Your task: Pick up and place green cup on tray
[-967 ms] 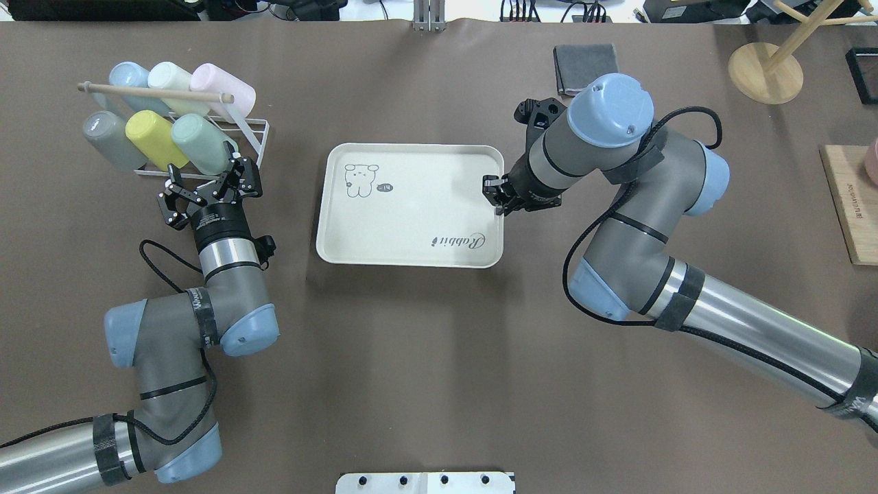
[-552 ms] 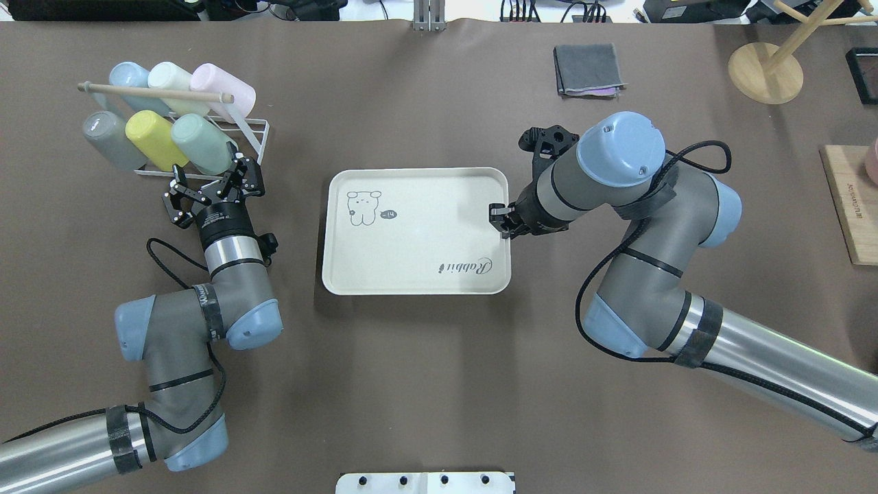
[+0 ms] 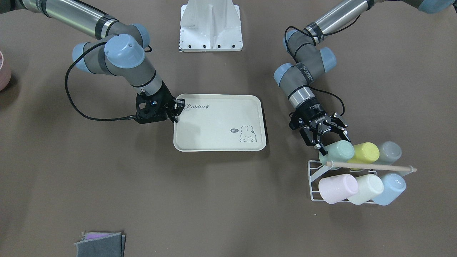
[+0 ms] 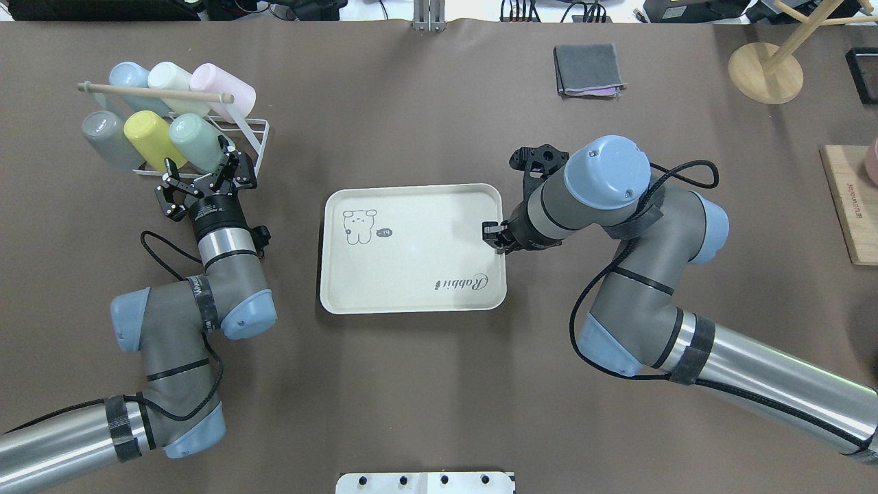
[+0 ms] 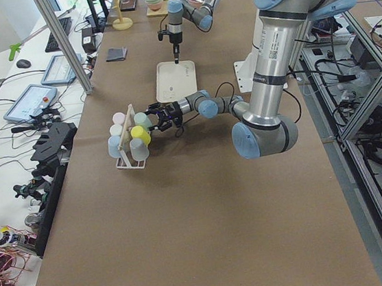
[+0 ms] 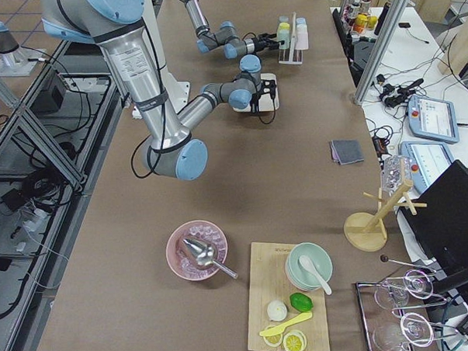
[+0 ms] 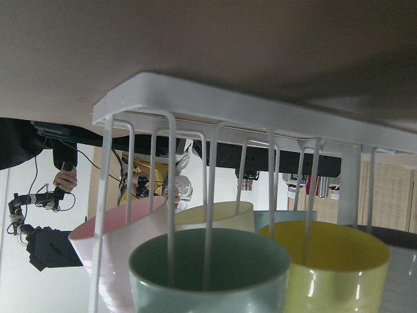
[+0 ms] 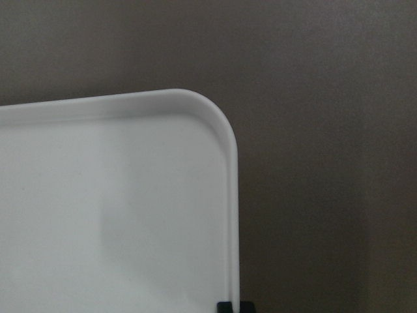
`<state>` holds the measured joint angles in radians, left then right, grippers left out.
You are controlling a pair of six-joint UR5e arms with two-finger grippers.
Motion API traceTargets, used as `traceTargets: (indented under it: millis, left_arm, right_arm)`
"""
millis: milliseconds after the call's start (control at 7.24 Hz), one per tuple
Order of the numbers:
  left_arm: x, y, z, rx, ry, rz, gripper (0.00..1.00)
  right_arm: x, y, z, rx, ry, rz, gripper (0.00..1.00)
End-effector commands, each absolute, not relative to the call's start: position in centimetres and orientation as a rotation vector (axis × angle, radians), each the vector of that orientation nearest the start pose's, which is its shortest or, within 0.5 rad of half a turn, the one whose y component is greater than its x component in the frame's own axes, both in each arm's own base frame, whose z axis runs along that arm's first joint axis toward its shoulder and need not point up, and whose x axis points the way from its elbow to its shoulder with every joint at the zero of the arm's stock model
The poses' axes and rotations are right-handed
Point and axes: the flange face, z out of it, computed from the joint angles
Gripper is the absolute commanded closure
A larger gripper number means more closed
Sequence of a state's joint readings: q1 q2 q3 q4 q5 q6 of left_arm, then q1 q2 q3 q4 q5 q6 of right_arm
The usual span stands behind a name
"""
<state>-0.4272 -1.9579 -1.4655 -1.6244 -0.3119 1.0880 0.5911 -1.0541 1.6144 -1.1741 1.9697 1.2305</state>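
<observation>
Brown matting was spread over the table (image 4: 411, 412), and on it the flat cream rectangular tray (image 4: 411, 267), marked with grey "Rabbit" lettering and a small bunny drawing, was found nearer the robot's base than a second before. Its short edge was pinched between the closed fingers of the right gripper (image 4: 495, 240), which had been drawn back with it.

At the far left corner, the small matte mint-green plastic cup (image 4: 195, 140) was still hung upside down in the lower row of the white wire rack (image 4: 255, 130), just beside a brighter yellow-green cup (image 4: 145, 134). The left gripper (image 4: 199, 175) had been moved up to the cup's side. Its fingers were spread wide, one set alongside the cup's wall. Whether the cup was touched could not be told.
</observation>
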Motion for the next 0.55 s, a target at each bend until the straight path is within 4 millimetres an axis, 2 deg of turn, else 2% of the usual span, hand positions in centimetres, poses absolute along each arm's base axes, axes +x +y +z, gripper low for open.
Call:
traceTargets:
  millis: [0,276,414]
  left_arm:
    - [48.4,-48.3,43.7,0.353,-1.441,1.673,0.02]
    - [49.5,-48.8,44.3,0.343,-1.444,1.680,0.02]
    - [50.2,-49.2,44.0,0.343,-1.444,1.680,0.02]
  right_arm:
    - [-51.1,-45.4,29.9,0.102,-0.998,0.017,1.00]
    - [-51.2,-45.4,30.1,0.101,-0.994,0.012,1.00]
    - [-51.4,-45.3,30.2,0.099,-0.991,0.011,1.00]
